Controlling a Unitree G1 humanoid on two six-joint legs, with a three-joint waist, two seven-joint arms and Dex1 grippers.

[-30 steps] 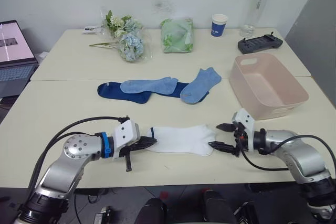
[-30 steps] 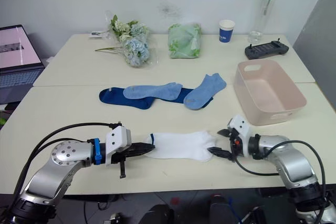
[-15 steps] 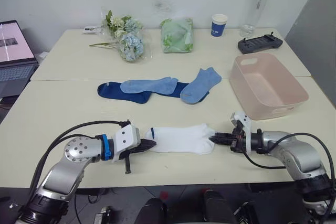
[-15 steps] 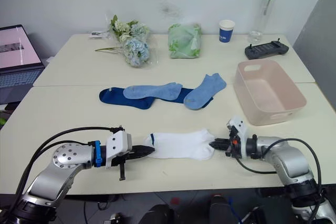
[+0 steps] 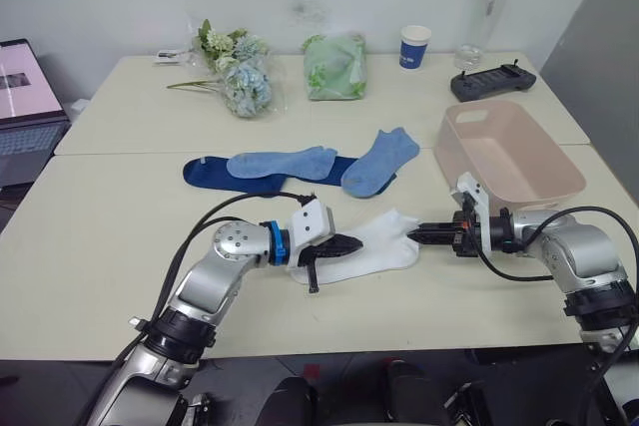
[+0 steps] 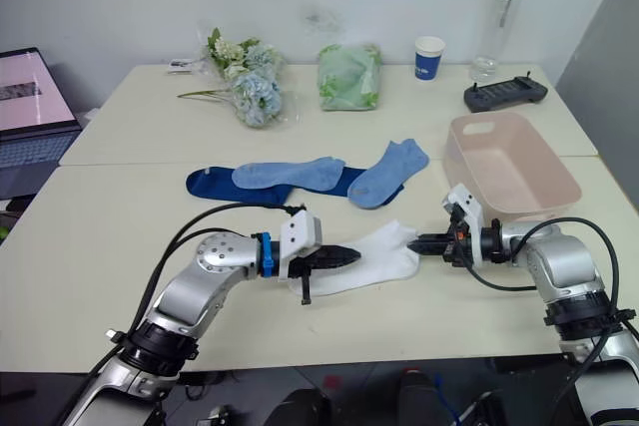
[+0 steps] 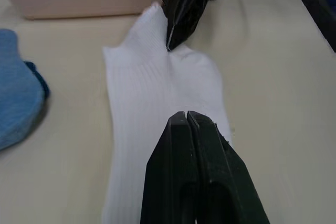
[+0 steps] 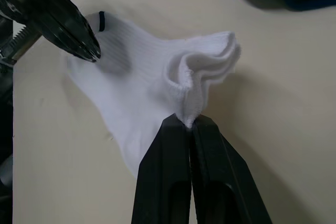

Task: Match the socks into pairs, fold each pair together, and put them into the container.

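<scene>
A white sock point(image 5: 384, 246) lies near the table's front edge. My right gripper point(image 5: 415, 235) is shut on its right edge, and a fold of cloth sits pinched between the fingers point(image 8: 178, 129). My left gripper point(image 5: 356, 243) is shut, and its tips hover just above the middle of the sock point(image 7: 157, 93). Two light blue socks point(image 5: 285, 162) point(image 5: 382, 160) lie farther back over a dark navy sock point(image 5: 213, 174). The pale pink container point(image 5: 559, 182) stands at the right, beyond my right gripper.
Along the far edge are a bunch of flowers point(image 5: 238, 75), a pale green bag point(image 5: 336, 65), a blue paper cup point(image 5: 414, 47), a clear bottle point(image 5: 491, 12) and a black controller point(image 5: 492, 81). A laptop point(image 5: 20, 97) sits at the far left.
My right gripper went from open to shut on the sock's right edge and drew it up and back. My left gripper moved right from the sock's left end to just above its middle.
</scene>
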